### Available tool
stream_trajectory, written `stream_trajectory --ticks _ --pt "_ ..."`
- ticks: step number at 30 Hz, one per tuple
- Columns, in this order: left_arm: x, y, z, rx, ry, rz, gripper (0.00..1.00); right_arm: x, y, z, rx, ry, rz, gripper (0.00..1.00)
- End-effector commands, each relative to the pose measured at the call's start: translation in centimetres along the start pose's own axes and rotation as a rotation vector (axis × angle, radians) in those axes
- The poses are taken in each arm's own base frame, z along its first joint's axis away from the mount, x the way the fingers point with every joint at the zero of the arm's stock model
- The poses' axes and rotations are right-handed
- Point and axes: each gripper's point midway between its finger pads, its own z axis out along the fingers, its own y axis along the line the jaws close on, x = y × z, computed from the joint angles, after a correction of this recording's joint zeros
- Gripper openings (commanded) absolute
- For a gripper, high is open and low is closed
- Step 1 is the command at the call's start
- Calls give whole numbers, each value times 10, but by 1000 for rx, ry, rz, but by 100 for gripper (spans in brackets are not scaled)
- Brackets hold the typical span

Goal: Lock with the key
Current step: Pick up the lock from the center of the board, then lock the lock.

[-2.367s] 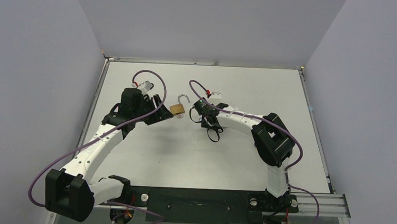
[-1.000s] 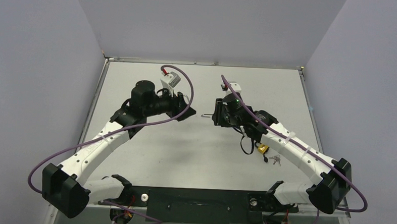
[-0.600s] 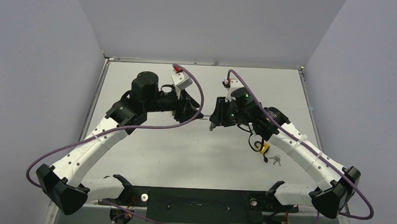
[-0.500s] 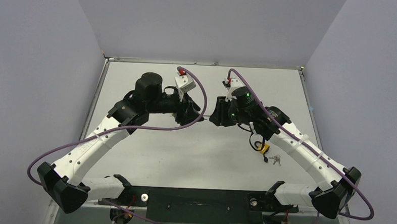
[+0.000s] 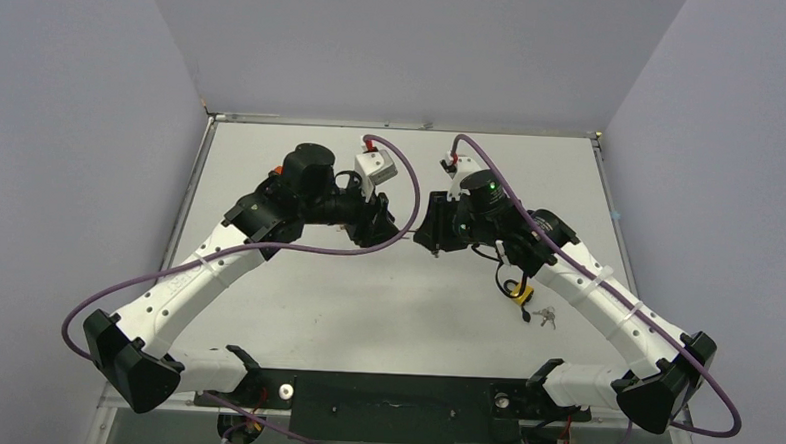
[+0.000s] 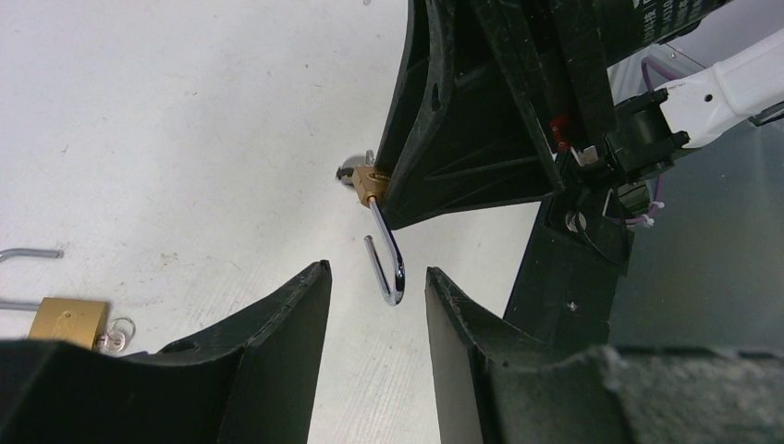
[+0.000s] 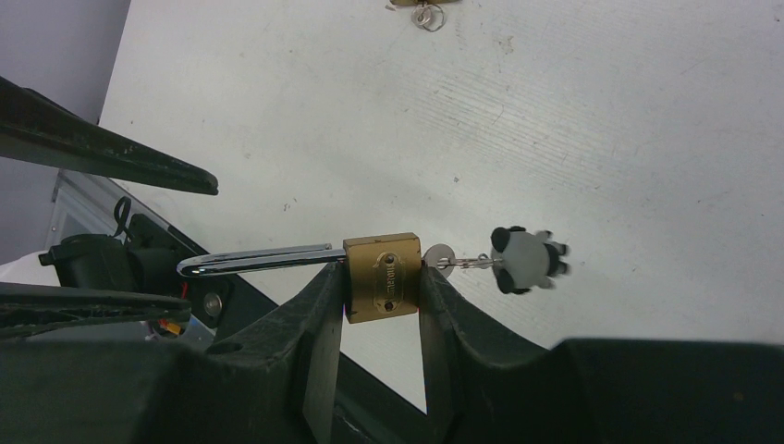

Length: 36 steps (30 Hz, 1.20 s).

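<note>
Over the middle of the white bench (image 5: 395,312) the two arms meet nose to nose. The right gripper (image 5: 431,227) is clamped on the small brass padlock (image 7: 382,277), one finger pressed to each side of its body, and holds it up off the bench. The padlock's long chrome shackle (image 7: 259,260) sticks out sideways toward the other arm. From the left wrist camera its short free leg can be seen standing clear of the body, so the lock is not closed. A silver key (image 7: 444,259) sits at the opposite end of the body. A ring on it carries a little black-and-white charm (image 7: 529,261), which is a bit blurred.

The left gripper (image 6: 374,277) is partly open and holds nothing. The looped end of the shackle reaches just into the gap between its black fingers (image 6: 277,342) and touches neither of them.

A second brass padlock (image 6: 67,319) lies flat on the bench just beside the left gripper, with a key ring against it. Near the right arm's forearm a small bunch of keys (image 5: 545,314) lies on the bench.
</note>
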Motion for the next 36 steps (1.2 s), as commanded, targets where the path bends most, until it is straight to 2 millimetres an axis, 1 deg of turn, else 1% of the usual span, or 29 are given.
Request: stream_trajectory --ticks 1,16,21,27,36 --pt "-17 -3 0 0 -29 33 39 -23 11 -6 -33 -64 5 0" --pt "-13 -3 11 17 -17 -13 29 -24 9 -6 -22 -70 15 0" --pt "-10 -2 13 19 -9 -19 28 -26 9 -7 -19 -78 17 0" --pt "-12 -2 15 22 -16 -28 27 -25 9 -7 -18 -75 20 0" --pt "-7 1 20 19 -1 -46 16 -26 8 -8 -12 -82 23 0"
